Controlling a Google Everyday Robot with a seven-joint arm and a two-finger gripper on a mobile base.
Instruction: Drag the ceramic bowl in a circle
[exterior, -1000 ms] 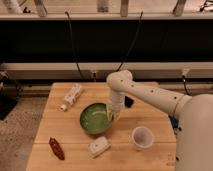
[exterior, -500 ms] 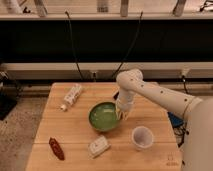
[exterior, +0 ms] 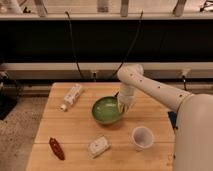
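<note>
The green ceramic bowl [exterior: 106,111] sits near the middle of the wooden table [exterior: 75,130], right side up, with a lighter green inside. My white arm reaches in from the right and bends down to the bowl. My gripper [exterior: 124,106] is at the bowl's right rim, pointing down and touching it.
A white bottle [exterior: 71,96] lies at the back left. A red-brown packet [exterior: 56,148] lies at the front left. A small white box [exterior: 98,146] lies in front of the bowl. A white cup [exterior: 142,137] stands at the front right. Black cables hang behind the table.
The bowl has moved to the right and a little toward the back with my gripper at its rim. The arm has swung the same way.
</note>
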